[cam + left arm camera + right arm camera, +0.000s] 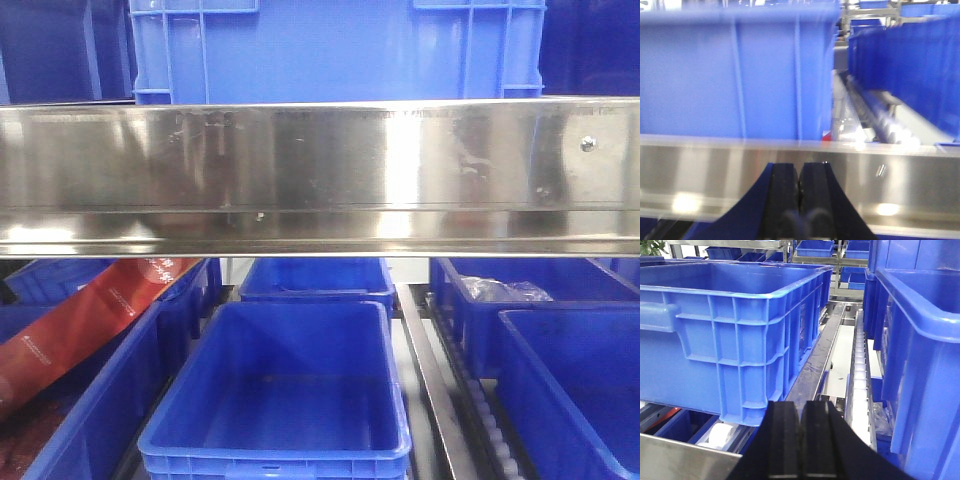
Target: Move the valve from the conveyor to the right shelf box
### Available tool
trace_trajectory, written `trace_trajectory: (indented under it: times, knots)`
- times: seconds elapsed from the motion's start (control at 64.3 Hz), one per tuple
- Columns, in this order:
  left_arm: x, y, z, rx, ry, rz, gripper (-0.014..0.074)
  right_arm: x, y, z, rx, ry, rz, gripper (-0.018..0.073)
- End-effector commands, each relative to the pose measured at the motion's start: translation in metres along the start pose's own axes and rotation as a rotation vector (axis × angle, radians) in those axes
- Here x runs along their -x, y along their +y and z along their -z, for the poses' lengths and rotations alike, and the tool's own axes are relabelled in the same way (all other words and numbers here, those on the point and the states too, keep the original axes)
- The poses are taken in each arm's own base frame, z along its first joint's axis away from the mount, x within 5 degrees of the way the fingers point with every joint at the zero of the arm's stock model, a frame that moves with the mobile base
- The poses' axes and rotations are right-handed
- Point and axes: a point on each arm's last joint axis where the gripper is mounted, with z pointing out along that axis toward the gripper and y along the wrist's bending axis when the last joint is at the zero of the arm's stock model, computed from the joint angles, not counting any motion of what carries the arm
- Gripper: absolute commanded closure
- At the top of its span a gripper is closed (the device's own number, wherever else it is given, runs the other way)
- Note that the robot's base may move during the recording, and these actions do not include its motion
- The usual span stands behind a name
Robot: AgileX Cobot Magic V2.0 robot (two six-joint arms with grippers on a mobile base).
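Both tools, the left tool (799, 200) and the right tool (801, 440), have their black pads pressed together with nothing between them. No valve shows in any view, so I cannot tell which arm is nearer. The right tool faces the gap between a large blue ribbed plastic crate (740, 340) and, right of it, a second blue crate (920, 365) on the steel roller shelf (320, 170).

A warehouse or factory storeroom: steel shelving (320, 180) with roller tracks (860, 375) holding rows of blue plastic crates (280, 400).
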Motion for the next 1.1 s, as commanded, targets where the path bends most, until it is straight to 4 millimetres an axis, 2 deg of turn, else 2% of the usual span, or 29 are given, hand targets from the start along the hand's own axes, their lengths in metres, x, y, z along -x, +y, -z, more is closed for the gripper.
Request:
trace_trajectory:
  times: [0.0,0.078,0.124,1.088]
  knots:
    - [-0.0169,-0.0006,0.0018,0.005,-0.035,0.013,0.0707,0.0025,-0.0012,0.0008,-0.011,-0.029,0.01,0.0713]
    - [-0.0192,-0.0006,0.0046,0.007,-0.077,0.013,0.0707,0.0025,-0.0012,0.0008,-0.011,-0.029,0.01,0.0713]
    - [-0.025,-0.0012,0.0043,-0.001,-0.013,0.013,0.0707,0.0025,-0.0012,0.0008,-0.011,-0.029,0.01,0.0713]
    - [-0.0218,-0.0019,0.0044,-0.015,-0.049,0.013,0.0707,0.0025,-0.0012,0.0013,-0.011,-0.029,0.01,0.0713]
